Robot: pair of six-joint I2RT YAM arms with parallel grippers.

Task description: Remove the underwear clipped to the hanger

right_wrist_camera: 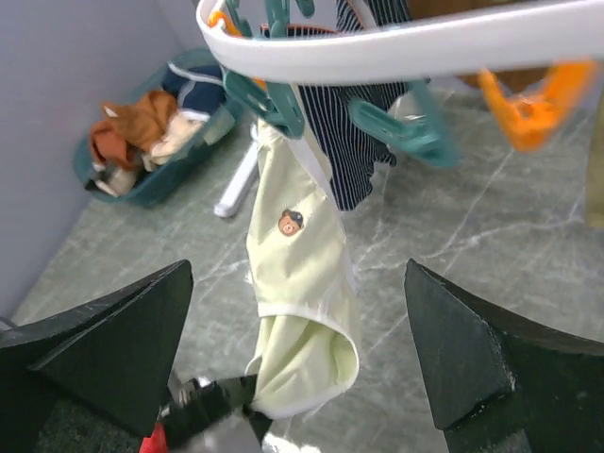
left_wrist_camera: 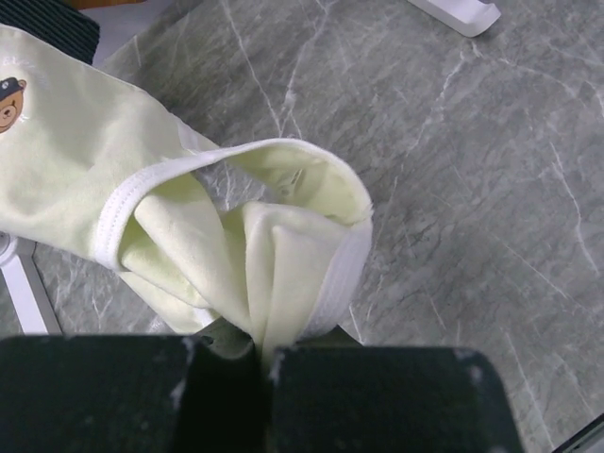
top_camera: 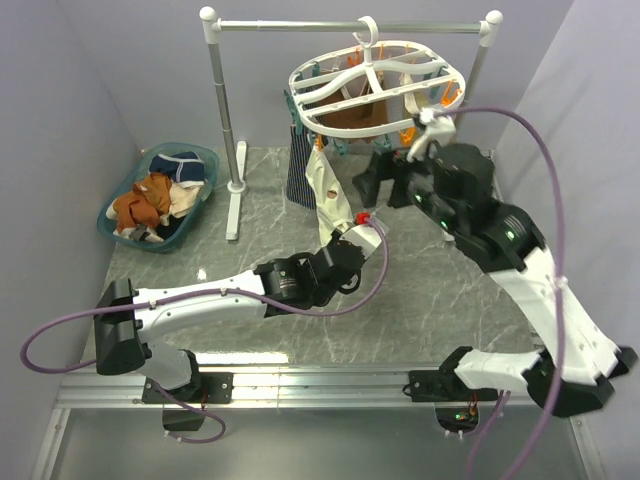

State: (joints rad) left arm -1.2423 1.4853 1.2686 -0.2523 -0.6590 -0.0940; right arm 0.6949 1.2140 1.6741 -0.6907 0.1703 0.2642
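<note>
Left gripper [top_camera: 362, 222] pinches the cream brief [top_camera: 325, 190] mid-frame, clipped above to the hanger [top_camera: 375, 80]; right gripper [top_camera: 385, 180] gapes wide beside it; basket [top_camera: 200, 152] far left.

The grey marble-patterned tabletop [top_camera: 420, 300] carries a teal basket [top_camera: 106, 218] of crumpled clothes at its far left. The rail stand [top_camera: 235, 205] rests its white foot just beside the basket.

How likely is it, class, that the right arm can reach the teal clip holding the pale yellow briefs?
Probably yes: the open right gripper faces the teal clip pinning the pale yellow briefs, with nothing between them.
</note>
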